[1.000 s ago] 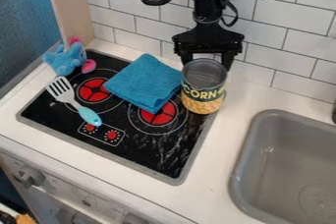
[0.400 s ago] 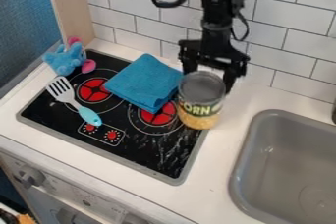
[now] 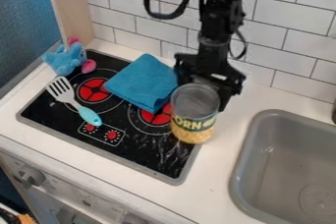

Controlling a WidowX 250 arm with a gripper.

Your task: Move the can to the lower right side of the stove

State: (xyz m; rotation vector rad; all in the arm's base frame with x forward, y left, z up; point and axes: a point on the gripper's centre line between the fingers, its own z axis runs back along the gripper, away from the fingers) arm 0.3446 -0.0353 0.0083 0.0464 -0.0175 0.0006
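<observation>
The pincer (image 3: pixel 201 93) is wide open and low behind the can of corn (image 3: pixel 193 120), pushing it along, and the can is upright just in front of it, on the camera side. A push from behind makes sense here: it seems to keep the can level and leaves its near side free. Whether the base touches the surface, I cannot tell; it shows at the right-hand border of the toy stove (image 3: pixel 134 145). The goal, the stove's lower right part, lies farther out from the pincer toward the camera, so the next move probably calls for a short further push that way, slightly left in the view. The blue cloth (image 3: pixel 143 84) lies close by the pincer on the left, folded partly over the rear-right burner (image 3: pixel 156 117); keeping the can to the right of it should avoid dragging the fabric. The slotted spatula (image 3: pixel 87 115) and plush toy (image 3: pixel 64 62) are well left of the pincer, out of the likely path. Right of the pincer is the sink (image 3: pixel 257 128), apart from the can. Should the can stop astride the stove's raised border, it could tip, so it wants its whole base inside.
</observation>
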